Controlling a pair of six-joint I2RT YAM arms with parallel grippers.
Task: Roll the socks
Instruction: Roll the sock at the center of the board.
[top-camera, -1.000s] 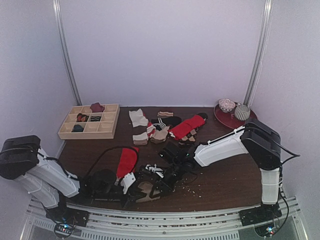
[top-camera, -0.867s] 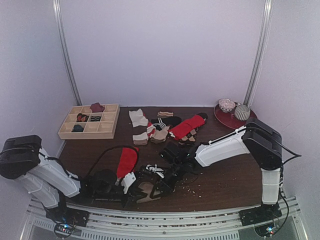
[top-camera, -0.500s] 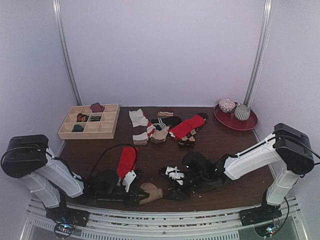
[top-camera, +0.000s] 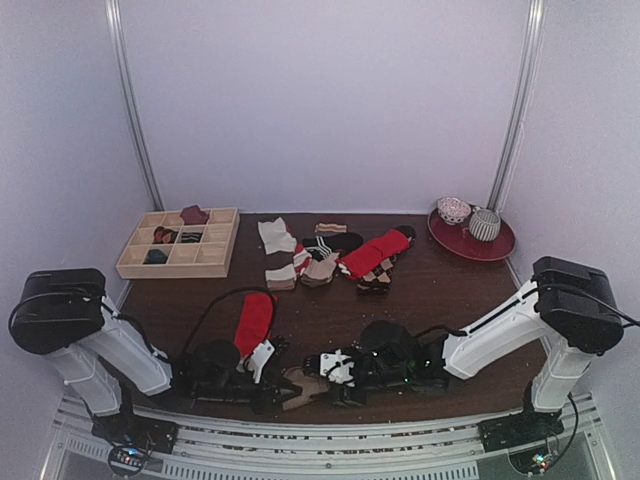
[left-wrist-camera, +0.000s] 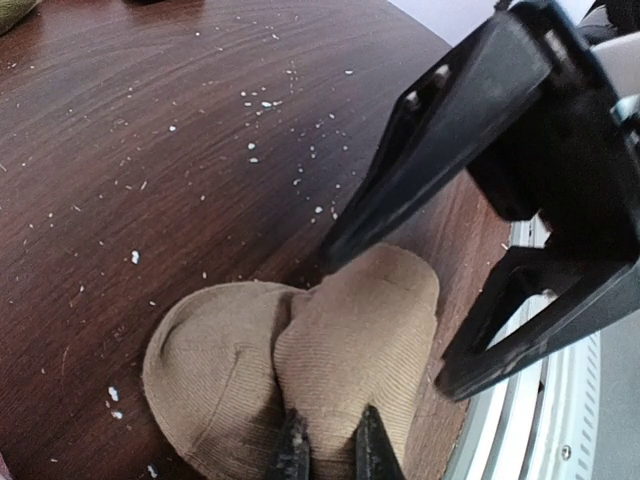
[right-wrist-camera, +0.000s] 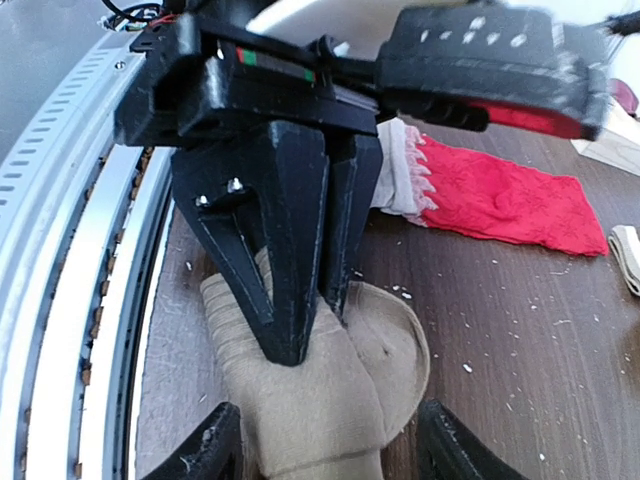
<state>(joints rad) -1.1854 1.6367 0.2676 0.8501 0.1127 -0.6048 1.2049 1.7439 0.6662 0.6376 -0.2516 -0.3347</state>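
My right gripper (right-wrist-camera: 325, 455) has slid left, fingers now spread astride the tan sock (left-wrist-camera: 230, 350) at the table (left-wrist-camera: 120, 150) front; my left gripper (left-wrist-camera: 328, 440) pinches it. The red sock (top-camera: 253, 322) lies just beside.

Left claw (left-wrist-camera: 328, 450), right claw (right-wrist-camera: 325, 455) crowd tan sock (left-wrist-camera: 210, 350) at near edge; bare table (top-camera: 430, 290) beyond, before sock pile (top-camera: 330, 255).

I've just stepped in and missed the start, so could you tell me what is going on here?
Both arms are low at the near edge of the table, working on the tan sock. The left pincer is shut, pinching the doubled-over fabric, while the right pincer is open, a finger on either side of the sock. The red sock with the cream end lies flat alongside. Neither looks rolled yet.
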